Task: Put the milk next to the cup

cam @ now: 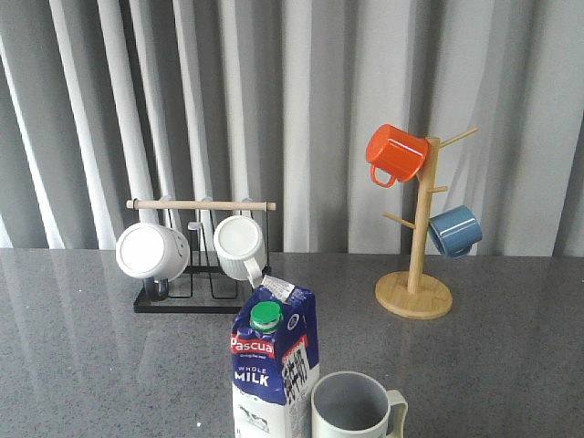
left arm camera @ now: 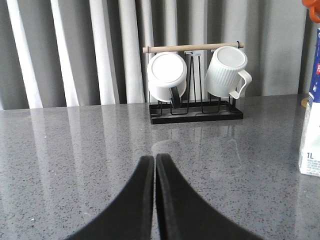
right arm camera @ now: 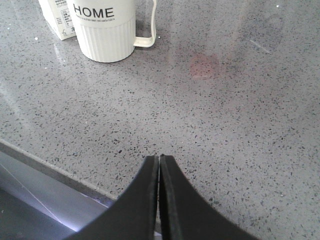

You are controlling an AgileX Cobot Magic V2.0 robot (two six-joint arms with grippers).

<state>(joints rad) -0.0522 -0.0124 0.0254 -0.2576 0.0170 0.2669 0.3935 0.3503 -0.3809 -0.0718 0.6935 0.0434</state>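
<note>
The left gripper (left arm camera: 155,159) is keeping its jaws pressed together, holding nothing, and hanging over bare grey bench (left arm camera: 75,150). The right gripper (right arm camera: 159,159) is also keeping its jaws closed tight and empty, near the edge of the bench.

In the front view, the milk (cam: 271,365) is standing up straight at about 6 o'clock, close to the camera. The cup (cam: 353,408) is sitting just beside it, at the milk's 3 o'clock side. They are looking very close, maybe touching; I cannot tell for sure. The word "HOME" is showing on the cup in the right wrist view.

Farther back, at 11 o'clock, two white mugs (cam: 152,251) are hanging on a black rack (cam: 196,299). At 2 o'clock, an orange mug (cam: 396,153) and a blue mug (cam: 454,230) are hanging on a wooden mug tree (cam: 416,274). Grey curtains (cam: 310,91) are hanging behind everything.
</note>
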